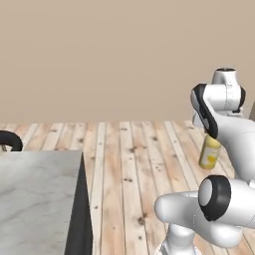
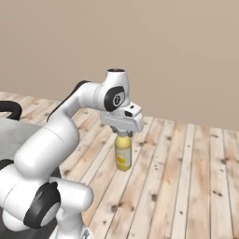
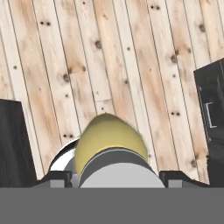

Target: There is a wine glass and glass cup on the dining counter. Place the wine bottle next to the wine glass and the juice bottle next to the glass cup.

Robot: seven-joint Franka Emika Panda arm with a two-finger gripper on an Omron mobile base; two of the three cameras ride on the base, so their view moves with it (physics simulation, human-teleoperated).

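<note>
- The yellow translucent juice bottle [image 2: 123,153] hangs upright directly beneath the tool [image 2: 123,134], pinched at its neck, high over the plank floor [image 2: 186,186].
- Its body looks filled with yellow liquid.
- The grey-white marble worktop [image 1: 35,199] lies well off to the tool's left.

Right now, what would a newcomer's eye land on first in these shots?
The yellow juice bottle, hanging upright by its neck from the gripper, in mid-air over the plank floor. Next, the big white arm folded across the lower right of the left base view. Last, a corner of the marble counter at lower left there, with a dark side panel.
</note>
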